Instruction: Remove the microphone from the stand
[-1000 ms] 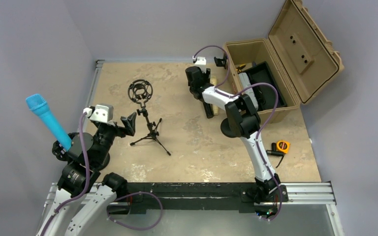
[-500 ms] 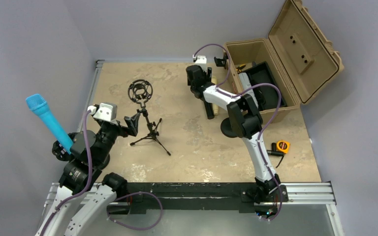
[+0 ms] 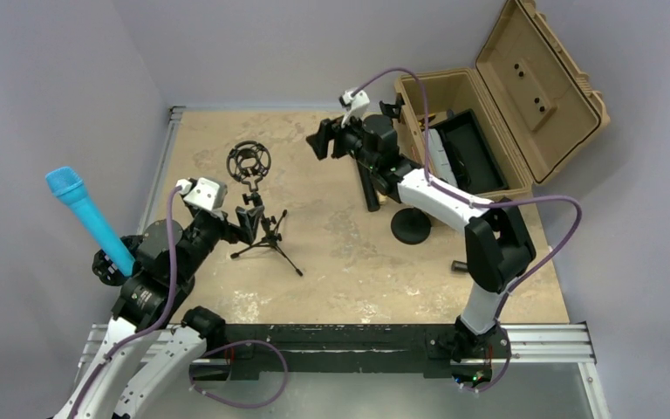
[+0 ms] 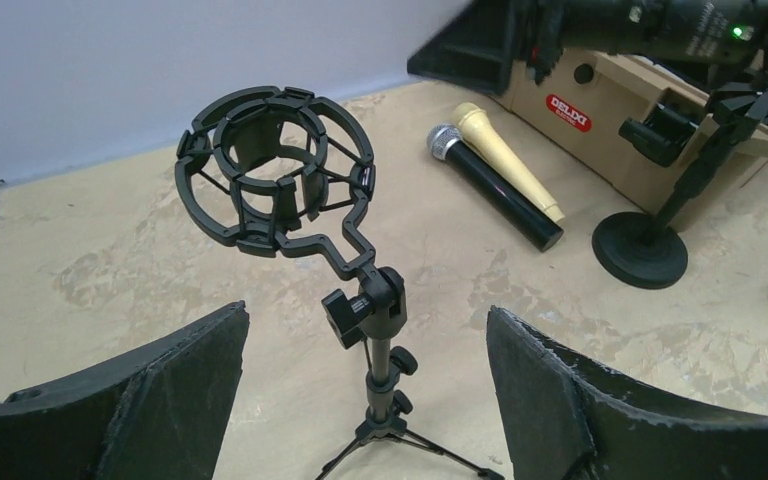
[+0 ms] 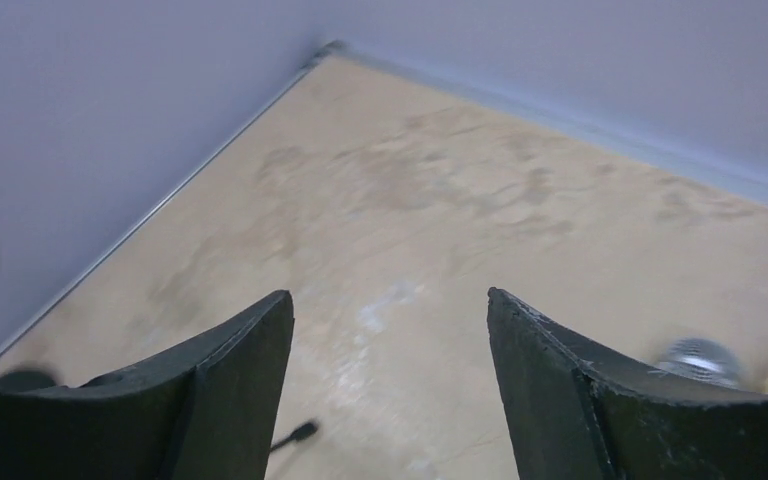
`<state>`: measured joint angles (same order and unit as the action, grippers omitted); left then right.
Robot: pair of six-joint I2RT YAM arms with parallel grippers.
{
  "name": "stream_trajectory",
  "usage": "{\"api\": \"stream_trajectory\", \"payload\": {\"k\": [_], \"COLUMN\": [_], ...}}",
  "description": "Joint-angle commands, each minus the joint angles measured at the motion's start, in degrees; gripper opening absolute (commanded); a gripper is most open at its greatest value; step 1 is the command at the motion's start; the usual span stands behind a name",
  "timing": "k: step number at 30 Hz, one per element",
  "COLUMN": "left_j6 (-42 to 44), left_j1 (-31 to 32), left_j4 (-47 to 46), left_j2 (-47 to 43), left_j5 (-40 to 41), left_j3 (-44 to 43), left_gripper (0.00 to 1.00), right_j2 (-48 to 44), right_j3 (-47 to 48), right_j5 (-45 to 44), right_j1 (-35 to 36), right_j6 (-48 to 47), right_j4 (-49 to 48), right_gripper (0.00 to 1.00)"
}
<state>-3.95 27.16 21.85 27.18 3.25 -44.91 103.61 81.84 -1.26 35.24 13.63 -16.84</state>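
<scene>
A blue microphone (image 3: 83,216) sits tilted in a black holder (image 3: 106,264) at the table's left edge. A black tripod stand (image 3: 266,234) with an empty ring shock mount (image 3: 249,161) stands mid-left; it also shows in the left wrist view (image 4: 378,345), mount (image 4: 275,165) above. My left gripper (image 3: 246,223) is open right beside the tripod's pole; in its wrist view (image 4: 368,335) the pole stands between the fingers, just ahead of them. My right gripper (image 3: 324,140) is open and empty above the far table, pointing left; its wrist view (image 5: 390,320) shows bare table.
A black microphone (image 4: 495,190) and a gold one (image 4: 510,158) lie next to the open tan case (image 3: 480,131). A round-base stand (image 3: 410,229) is near them. An orange tape measure (image 3: 498,260) lies at the right. Walls close the left and far sides.
My left gripper has moved right, up to the tripod stand. My right arm has swung out, its gripper lifted from the two lying microphones and turned left.
</scene>
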Motion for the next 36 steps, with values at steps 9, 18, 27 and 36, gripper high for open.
{"api": "stream_trajectory", "payload": {"k": [9,18,27,36], "left_j6": [-0.71,-0.89,-0.98,-1.06], "left_j1": [0.44,0.4,0.43,0.42], "left_j4": [-2.28,-2.21,-2.34,-2.34], "left_j2": [1.72,1.8,1.47,1.37], "left_j5": [-1.44,-1.63,-1.67,-1.75], "left_j3": [-2.14,-2.11,-2.08,-2.12], "left_gripper": [0.86,0.86,0.86,0.86], "right_j2": [2.23,7.35,10.18,10.84], "right_j3": [-14.27,-12.55,-10.6,-10.08], "right_j5": [50.04,53.44,55.53,58.43], "right_j1": [6.43,8.21,8.26,8.48], "right_j6": [-2.68,-2.95,-3.22,-5.66], "right_j4": [-19.58,-22.77,-24.29,-24.56], "right_gripper": [0.71,0.7,0.64,0.64]}}
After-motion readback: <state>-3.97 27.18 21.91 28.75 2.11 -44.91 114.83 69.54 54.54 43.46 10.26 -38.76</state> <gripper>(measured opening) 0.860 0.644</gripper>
